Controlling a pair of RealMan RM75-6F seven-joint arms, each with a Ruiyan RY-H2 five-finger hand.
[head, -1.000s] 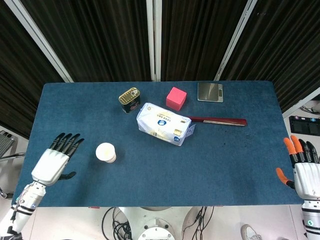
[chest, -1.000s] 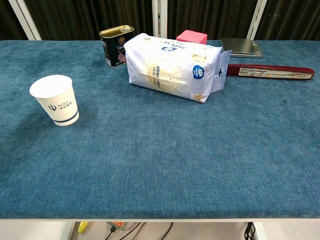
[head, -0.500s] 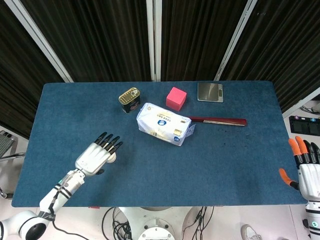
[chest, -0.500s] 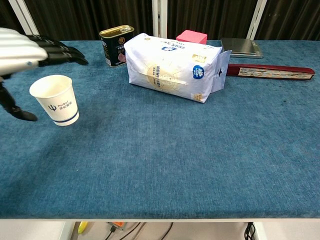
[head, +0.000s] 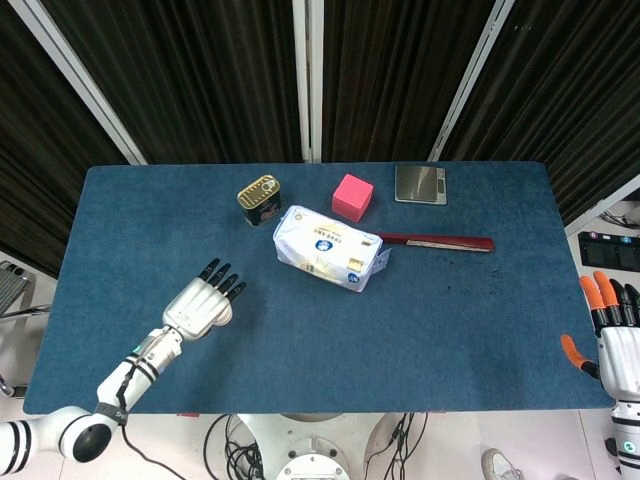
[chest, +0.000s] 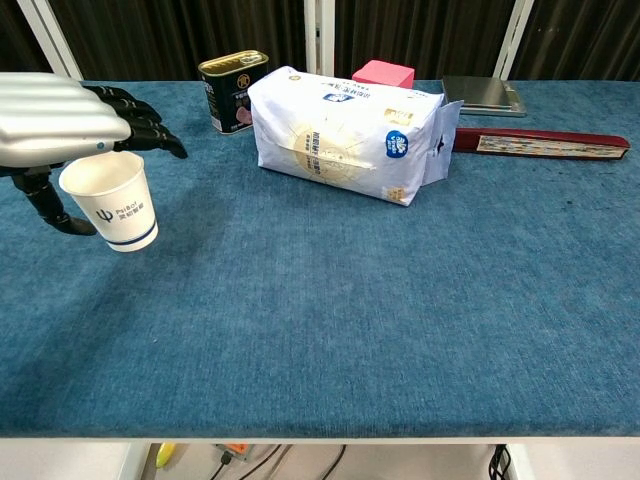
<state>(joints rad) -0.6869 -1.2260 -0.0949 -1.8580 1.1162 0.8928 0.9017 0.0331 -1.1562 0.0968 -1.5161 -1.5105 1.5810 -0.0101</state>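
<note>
A white paper cup (chest: 110, 200) stands upright on the left part of the blue table (chest: 330, 320). My left hand (chest: 60, 130) hovers just over its rim, the dark fingers (chest: 140, 120) stretched flat across the top and the thumb (chest: 45, 205) hanging down beside the cup's left wall. I cannot tell whether the thumb touches the cup. In the head view the left hand (head: 203, 302) covers nearly all of the cup (head: 225, 314). My right hand (head: 615, 340) stays beyond the table's right edge, its fingers apart and holding nothing.
A white bag (chest: 345, 130) lies mid-table. Behind it are a tin can (chest: 233, 90), a pink cube (chest: 383, 73) and a small scale (chest: 482, 93). A long dark red flat object (chest: 540, 142) lies to the bag's right.
My left hand has swung in from the table's left edge to a spot over the cup, and its thumb has come close beside the cup. The right hand has hardly moved.
</note>
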